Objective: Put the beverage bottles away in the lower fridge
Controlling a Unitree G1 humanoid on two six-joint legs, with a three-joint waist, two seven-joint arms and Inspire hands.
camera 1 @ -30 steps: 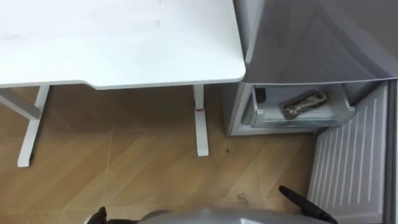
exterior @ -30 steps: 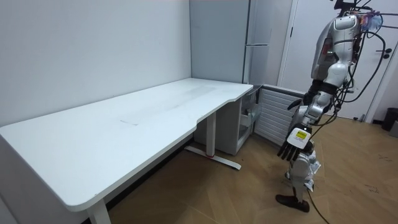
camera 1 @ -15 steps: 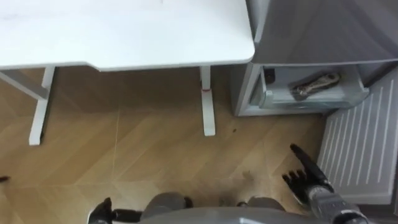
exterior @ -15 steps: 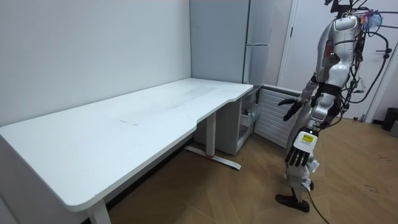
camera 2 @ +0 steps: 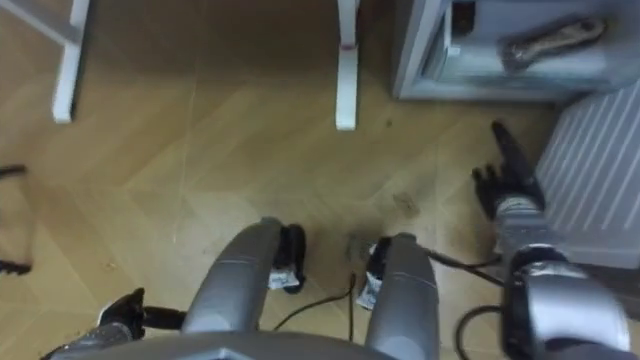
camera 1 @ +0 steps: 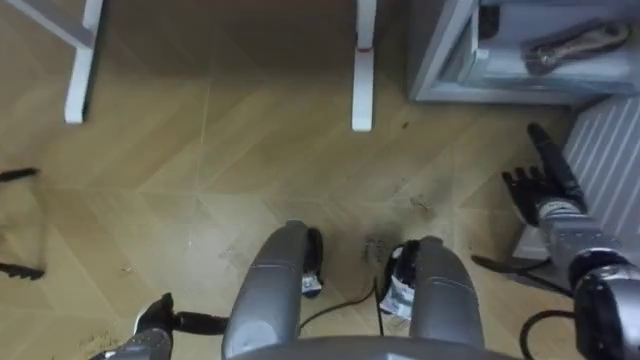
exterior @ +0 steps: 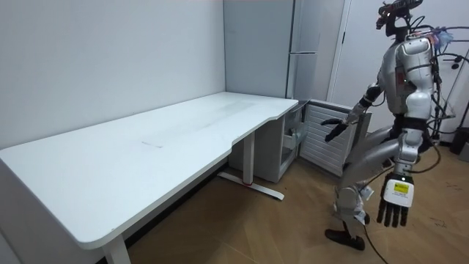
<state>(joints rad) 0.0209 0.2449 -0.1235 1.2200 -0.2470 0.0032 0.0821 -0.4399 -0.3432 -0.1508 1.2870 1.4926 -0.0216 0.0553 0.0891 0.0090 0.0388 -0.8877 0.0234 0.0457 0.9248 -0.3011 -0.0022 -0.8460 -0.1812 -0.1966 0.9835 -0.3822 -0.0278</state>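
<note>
I see no drinks on the floor, on the desk or in either hand. The grey fridge (camera 1: 440, 50) stands open at the upper right, and a brownish long item (camera 1: 565, 42) lies in its lower compartment. My right hand (camera 1: 542, 188) is stretched forward with straight fingers, just left of the fridge's ribbed open door (camera 1: 605, 130), holding nothing. Low at my left side hangs my left hand (camera 1: 155, 322), open and empty. In the room view I stand on the wood floor facing the fridge (exterior: 289, 143), right hand (exterior: 334, 130) raised toward it, left hand (exterior: 393, 211) hanging down.
A long white desk (exterior: 146, 147) stands left of the fridge; its white legs (camera 1: 362, 60) rise from the floor ahead of me. The fridge's tall grey upper part stands above the open lower compartment. Dark thin objects (camera 1: 18, 175) lie at the left edge.
The eye view has tipped down, so the desk top has left the picture. My right arm moved forward toward the fridge while the left arm swung down and back.
</note>
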